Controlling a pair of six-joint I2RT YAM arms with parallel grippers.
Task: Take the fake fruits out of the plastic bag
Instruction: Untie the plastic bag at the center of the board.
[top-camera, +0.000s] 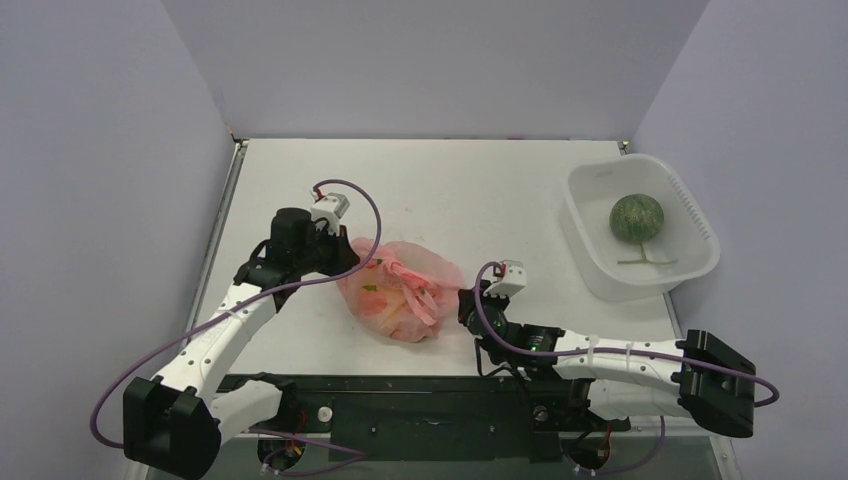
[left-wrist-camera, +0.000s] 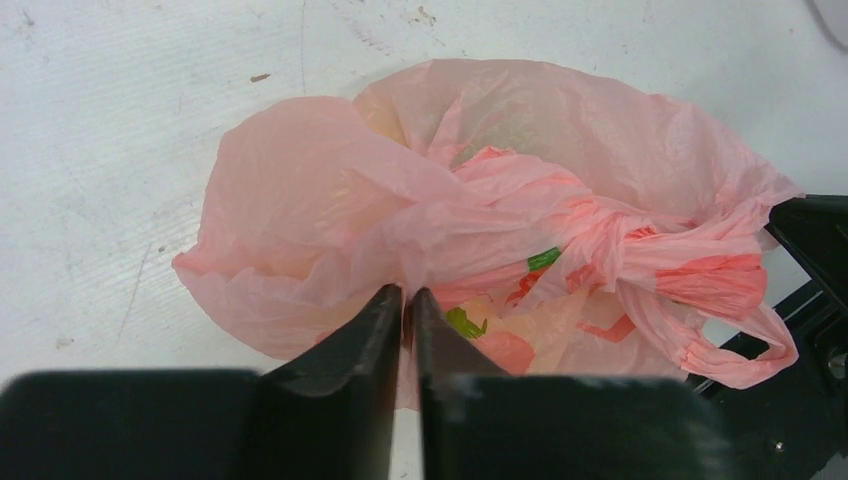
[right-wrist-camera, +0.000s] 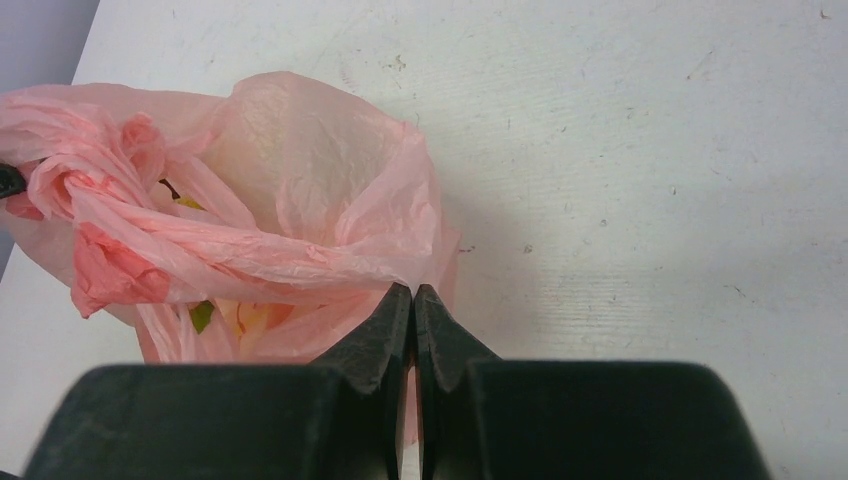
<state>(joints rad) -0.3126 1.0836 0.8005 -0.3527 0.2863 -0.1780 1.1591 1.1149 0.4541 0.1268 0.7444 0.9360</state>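
Right gripper (right-wrist-camera: 413, 293) is low at the near-right edge of the plastic bag (top-camera: 400, 290), jaws pinched almost closed with a fold of pink film caught between the tips. Left gripper (left-wrist-camera: 408, 296) is on the bag's far-left side and does the same: tips nearly together, thin film clamped between them. The bag sits on the white table (top-camera: 480, 190), centre-near, between the two grippers. It is slumped and crinkly, translucent pink with small red print. Its handles (left-wrist-camera: 640, 245) are twisted into a rope-like bunch across the top, and one loop hangs loose on the side toward the right arm. The mouth gapes a little under the twist. The fake fruits (right-wrist-camera: 250, 318) are inside and show only as yellow and green patches through the film; count and shapes can't be told. Far right, well apart from the bag, is a white tub (top-camera: 690, 215) holding a round mottled green ball (top-camera: 637, 217).
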